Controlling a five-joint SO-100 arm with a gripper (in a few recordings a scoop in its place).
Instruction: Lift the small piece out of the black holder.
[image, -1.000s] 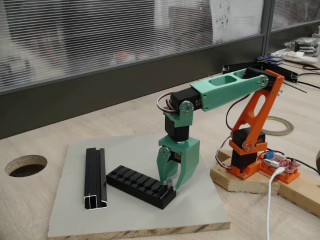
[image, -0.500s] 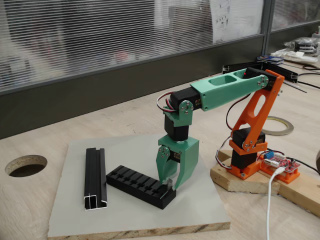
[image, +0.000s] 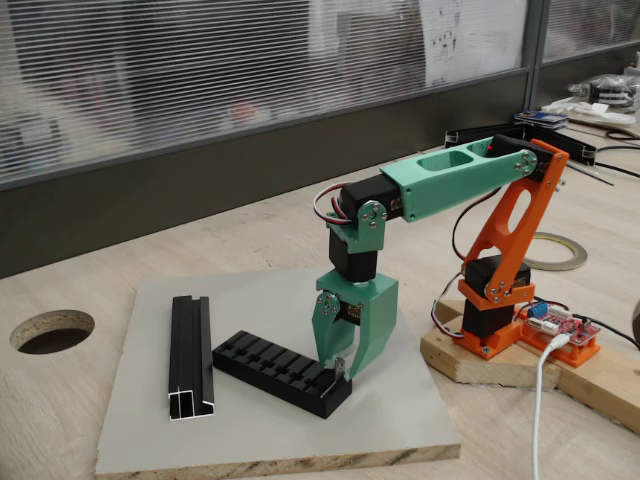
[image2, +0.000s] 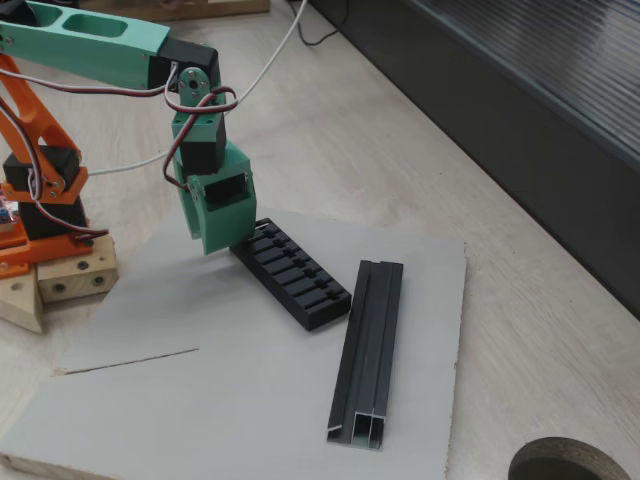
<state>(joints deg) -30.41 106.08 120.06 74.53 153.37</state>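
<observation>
Centrally, a grey board (image: 400, 420) laid on a wooden table (image: 80, 290), blinds behind, black holder (image: 282, 372) at lower centre with gripper (image: 340, 368) at its right end, small piece (image: 340, 366) seen between near-closed fingers, grasp cannot be told, glossy channel (image2: 368, 350) lower left.

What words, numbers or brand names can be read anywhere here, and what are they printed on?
None can be read.
The paper sheet behind the window carries dark marks, too blurred to read.
The small circuit board by the arm's orange base is too small to make out any print.
The black holder, the glossy channel profile and the gripper show no lettering.
</observation>
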